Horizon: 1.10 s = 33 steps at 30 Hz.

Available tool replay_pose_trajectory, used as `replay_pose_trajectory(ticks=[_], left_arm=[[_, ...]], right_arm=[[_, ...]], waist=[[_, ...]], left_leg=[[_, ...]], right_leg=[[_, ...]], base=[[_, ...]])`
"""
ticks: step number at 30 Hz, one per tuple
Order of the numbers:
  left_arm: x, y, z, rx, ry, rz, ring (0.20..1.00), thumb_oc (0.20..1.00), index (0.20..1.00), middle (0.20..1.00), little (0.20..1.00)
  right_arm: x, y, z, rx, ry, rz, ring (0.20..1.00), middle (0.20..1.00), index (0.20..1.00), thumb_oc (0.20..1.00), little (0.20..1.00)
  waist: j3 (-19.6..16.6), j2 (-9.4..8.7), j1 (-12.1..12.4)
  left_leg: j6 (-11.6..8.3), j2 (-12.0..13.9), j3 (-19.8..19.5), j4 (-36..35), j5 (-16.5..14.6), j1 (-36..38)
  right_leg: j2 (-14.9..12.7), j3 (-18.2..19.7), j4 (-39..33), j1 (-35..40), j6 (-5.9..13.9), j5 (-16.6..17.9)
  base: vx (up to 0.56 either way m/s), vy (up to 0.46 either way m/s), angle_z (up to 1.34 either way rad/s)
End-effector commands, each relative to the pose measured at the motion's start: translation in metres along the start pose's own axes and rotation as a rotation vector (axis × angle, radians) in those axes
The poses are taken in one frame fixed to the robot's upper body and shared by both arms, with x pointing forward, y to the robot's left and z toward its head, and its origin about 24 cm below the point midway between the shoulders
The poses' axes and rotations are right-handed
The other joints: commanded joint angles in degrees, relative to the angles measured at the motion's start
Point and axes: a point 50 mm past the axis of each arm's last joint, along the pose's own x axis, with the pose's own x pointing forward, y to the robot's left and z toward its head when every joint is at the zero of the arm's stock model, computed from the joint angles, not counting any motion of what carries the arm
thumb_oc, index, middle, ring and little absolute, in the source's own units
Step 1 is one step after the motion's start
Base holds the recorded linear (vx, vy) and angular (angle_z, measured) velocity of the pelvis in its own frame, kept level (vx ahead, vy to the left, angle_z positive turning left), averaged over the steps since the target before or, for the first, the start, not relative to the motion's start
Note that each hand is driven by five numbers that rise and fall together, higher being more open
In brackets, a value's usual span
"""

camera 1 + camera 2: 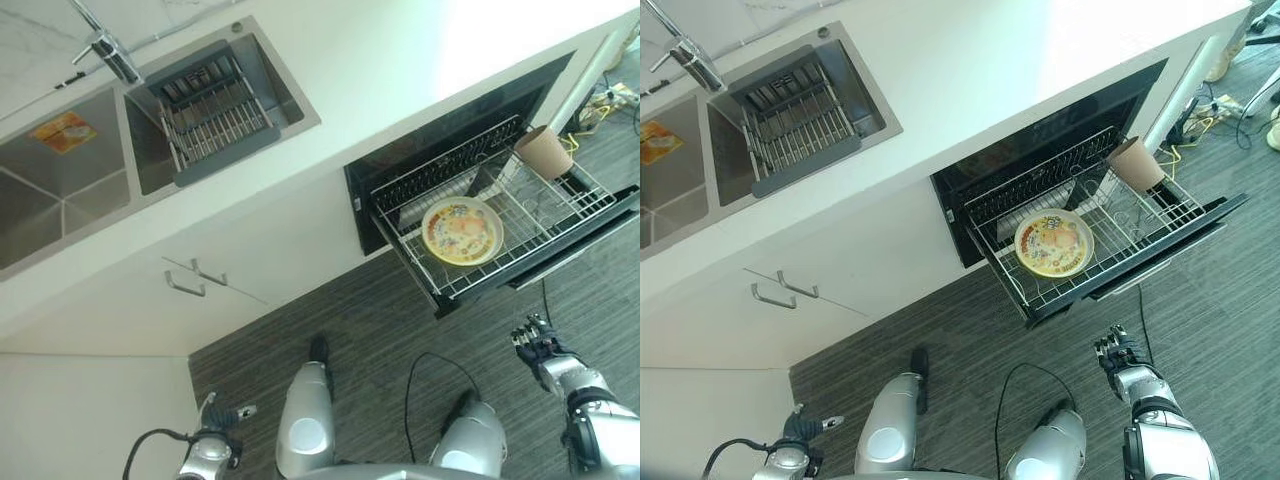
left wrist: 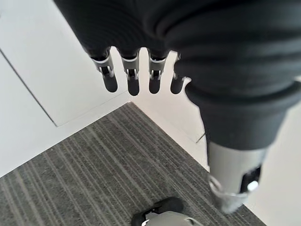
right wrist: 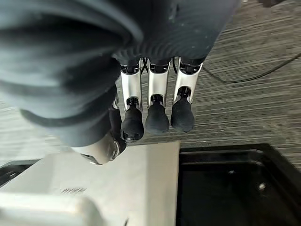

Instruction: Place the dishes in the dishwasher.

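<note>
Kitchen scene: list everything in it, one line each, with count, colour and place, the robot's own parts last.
plate: one, yellow with a coloured picture, lying in the pulled-out rack
cup: one, tan, tilted at the far right corner of the rack
rack: one, silver wire, drawn out of the dishwasher
dishwasher: one, black, open under the counter
sink: one, steel, two basins set in the counter
drainer basket: one, grey, in the right basin
tap: one, silver, behind the sink
cupboard handles: two, silver, below the sink
floor: grey striped
left hand: fingers straight, low by the cupboard
right hand: fingers relaxed, below the rack front
</note>
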Motion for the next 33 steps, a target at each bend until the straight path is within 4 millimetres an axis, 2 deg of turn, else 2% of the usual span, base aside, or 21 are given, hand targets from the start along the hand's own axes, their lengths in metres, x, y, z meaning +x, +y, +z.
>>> replay_pose_trajectory(ticks=[1, 4, 7, 10, 11, 13, 17, 18, 19, 21, 24, 30, 33], left_arm=[[0.0, 0.012, -0.015, 0.016, 0.064, 0.057, 1.0, 1.0, 1.0, 1.0, 1.0], [0.001, 0.013, -0.007, 0.01, 0.043, 0.054, 1.0, 1.0, 1.0, 1.0, 1.0], [0.003, 0.016, 0.004, 0.003, 0.01, 0.048, 1.0, 1.0, 1.0, 1.0, 1.0], [0.004, 0.019, 0.011, -0.002, -0.009, 0.046, 1.0, 1.0, 1.0, 1.0, 1.0], [0.004, 0.021, 0.014, -0.003, -0.015, 0.044, 1.0, 1.0, 1.0, 1.0, 1.0], [0.004, 0.023, 0.014, 0.0, -0.022, 0.04, 1.0, 1.0, 1.0, 1.0, 1.0], [0.002, 0.027, 0.007, 0.01, -0.029, 0.022, 1.0, 1.0, 1.0, 1.0, 1.0], [0.002, 0.027, 0.006, 0.011, -0.03, 0.02, 1.0, 1.0, 1.0, 1.0, 1.0], [0.001, 0.026, 0.003, 0.016, -0.037, 0.014, 1.0, 1.0, 1.0, 1.0, 1.0], [-0.001, 0.027, -0.001, 0.021, -0.041, 0.009, 1.0, 1.0, 1.0, 1.0, 1.0], [-0.002, 0.027, -0.003, 0.023, -0.044, 0.007, 1.0, 1.0, 1.0, 1.0, 1.0], [-0.005, 0.026, -0.015, 0.046, -0.044, 0.009, 1.0, 1.0, 1.0, 1.0, 1.0], [-0.006, 0.027, -0.018, 0.057, -0.039, 0.013, 1.0, 1.0, 1.0, 1.0, 1.0]], right_arm=[[-0.002, 0.0, 0.013, -0.007, -0.015, 0.034, 0.2, 0.2, 0.2, 0.2, 0.2], [-0.002, 0.012, 0.027, -0.07, -0.041, 0.066, 0.2, 0.2, 0.2, 0.2, 0.2], [-0.003, 0.043, 0.048, -0.133, -0.093, 0.134, 0.2, 0.2, 0.2, 0.2, 0.2], [-0.006, 0.065, 0.061, -0.187, -0.13, 0.171, 0.2, 0.2, 0.2, 0.2, 0.2], [-0.008, 0.077, 0.069, -0.209, -0.152, 0.186, 0.2, 0.2, 0.2, 0.2, 0.2], [-0.011, 0.088, 0.078, -0.235, -0.178, 0.202, 0.2, 0.2, 0.2, 0.2, 0.2], [-0.021, 0.121, 0.102, -0.31, -0.256, 0.225, 0.2, 0.2, 0.2, 0.2, 0.2], [-0.022, 0.123, 0.103, -0.315, -0.262, 0.224, 0.2, 0.2, 0.2, 0.2, 0.2], [-0.027, 0.136, 0.11, -0.354, -0.291, 0.236, 0.2, 0.2, 0.2, 0.2, 0.2], [-0.031, 0.149, 0.116, -0.41, -0.324, 0.246, 0.2, 0.2, 0.2, 0.2, 0.2], [-0.036, 0.161, 0.12, -0.455, -0.354, 0.251, 0.2, 0.2, 0.2, 0.2, 0.2], [-0.059, 0.21, 0.136, -0.591, -0.475, 0.304, 0.2, 0.2, 0.2, 0.2, 0.2], [-0.067, 0.222, 0.141, -0.645, -0.523, 0.305, 0.2, 0.2, 0.2, 0.2, 0.2]], waist=[[-2.19, -1.11, 1.39], [-1.31, -0.58, 1.77], [0.08, 0.25, 2.31], [0.8, 0.86, 2.72], [1.1, 1.28, 3.11], [1.3, 1.76, 3.42], [1.6, 3.2, 4.36], [1.59, 3.28, 4.42], [1.62, 3.66, 4.84], [1.5, 3.97, 5.37], [1.56, 4.1, 5.76], [1.29, 3.99, 7.56], [1.15, 4.02, 8.11]], left_leg=[[0.1, 1.19, 0.74, 4.27, -3.42, 0.54], [0.1, 0.96, 0.38, 6.24, -3.96, -1.76], [0.16, 0.69, -0.23, 8.3, -4.69, -5.17], [0.23, 0.39, -0.58, 9.63, -5.2, -7.63], [-0.14, 0.3, -0.94, 10.78, -6.94, -8.37], [-0.09, 0.09, -1.0, 11.47, -7.27, -9.54], [-0.21, -0.41, -1.07, 12.92, -7.71, -12.22], [-0.21, -0.48, -1.06, 12.91, -7.69, -12.34], [-0.17, -0.74, -0.98, 12.8, -7.56, -12.84], [-0.25, -0.72, -0.75, 12.6, -7.19, -13.24], [-0.25, -0.72, -0.68, 12.57, -6.99, -13.57], [-0.53, -0.7, -0.42, 11.38, -5.93, -13.69], [-0.49, -0.78, -0.42, 11.25, -5.67, -13.74]], right_leg=[[0.25, 0.61, -1.21, -1.62, 0.55, 2.85], [-0.99, 1.49, 1.48, -4.29, 0.41, 2.17], [-2.48, 2.98, 4.79, -8.38, 0.48, 1.29], [-3.32, 4.14, 6.97, -11.42, 0.47, 0.71], [-3.76, 4.89, 8.67, -12.35, 1.12, -0.95], [-4.23, 5.34, 9.91, -13.8, 1.08, -1.41], [-5.49, 6.17, 13.07, -16.64, 1.01, -2.99], [-5.56, 6.19, 13.2, -16.79, 1.01, -3.06], [-6.01, 6.22, 13.7, -17.4, 0.99, -3.33], [-6.55, 6.04, 14.11, -17.7, 1.03, -3.47], [-6.85, 5.81, 14.31, -17.76, 0.97, -3.53], [-7.93, 3.7, 13.35, -16.29, 0.89, -3.05], [-8.19, 2.99, 13.3, -15.75, 0.73, -2.95]], base=[[-0.01, 0.011, 0.03], [-0.02, 0.013, 0.08], [-0.06, 0.019, 0.02], [-0.02, 0.007, 0.05], [0.05, 0.005, 0.09], [0.04, 0.017, 0.13], [0.03, 0.047, 0.09], [0.05, 0.076, 0.04], [0.08, 0.072, 0.01], [0.08, 0.065, -0.02], [0.04, 0.025, 0.0], [0.09, 0.022, 0.05], [0.09, 0.025, 0.06]])
